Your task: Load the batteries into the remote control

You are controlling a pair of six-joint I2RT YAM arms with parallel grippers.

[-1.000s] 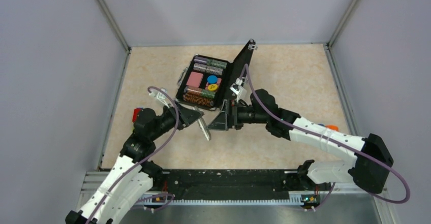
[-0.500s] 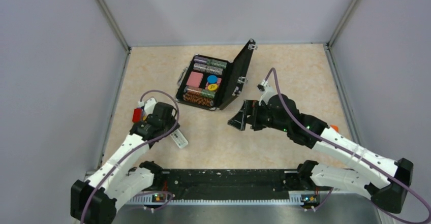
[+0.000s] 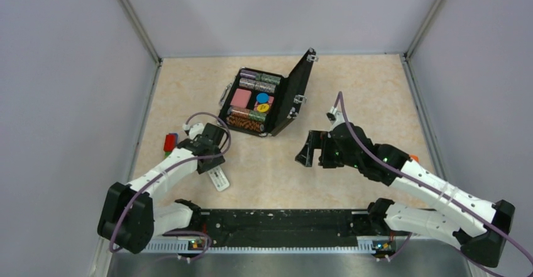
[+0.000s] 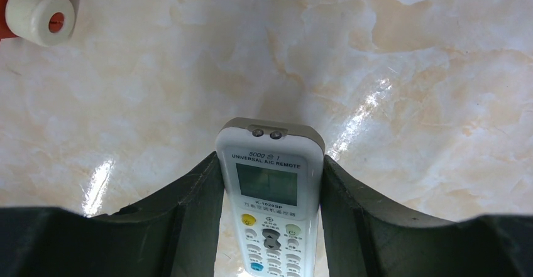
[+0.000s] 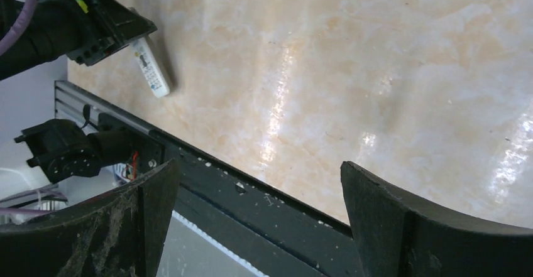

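The white remote control (image 4: 270,195) is face up between my left gripper's (image 4: 270,164) fingers, display and keys showing, and both pads press its sides. From above, the remote control (image 3: 219,178) is low over the near-left table under the left gripper (image 3: 212,166). I cannot tell whether it touches the surface. My right gripper (image 3: 306,150) hovers right of centre, wide open and holding nothing. Its wrist view shows the right gripper (image 5: 258,167) over bare table top, with the remote control (image 5: 151,70) far off. No batteries show in any view.
A black hinged case (image 3: 298,92) stands open at the back centre, holding chip rolls and coloured chips. A small multicoloured block toy (image 3: 170,142) lies by the left wall. A small orange thing (image 3: 412,157) peeks out behind the right forearm. The black rail (image 3: 283,223) runs along the near edge.
The grippers met at mid-table a second ago. The left arm has pulled back to the near left with the remote and lowered it. The right gripper has moved off to the right, open.
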